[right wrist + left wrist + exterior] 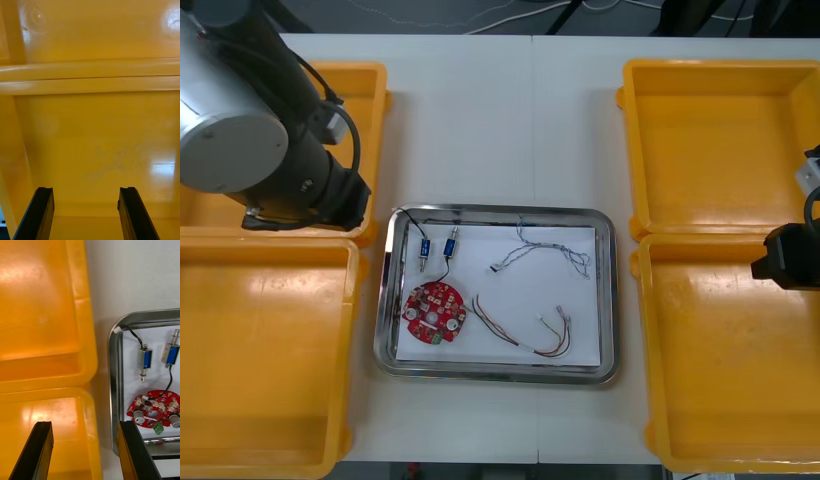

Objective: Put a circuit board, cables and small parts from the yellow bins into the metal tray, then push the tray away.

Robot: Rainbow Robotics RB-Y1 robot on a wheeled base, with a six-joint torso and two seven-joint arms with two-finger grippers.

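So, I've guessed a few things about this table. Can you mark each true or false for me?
1. The red circuit board lies inside the metal tray. True.
2. The twisted blue and white cable lies in a yellow bin. False: it lies in the tray.
3. The right end effector hangs open above the floor of a yellow bin. True.
4. The left end effector is shut on one of the small metal parts. False: it is open with nothing between its fingers, and both parts lie in the tray beside the board.
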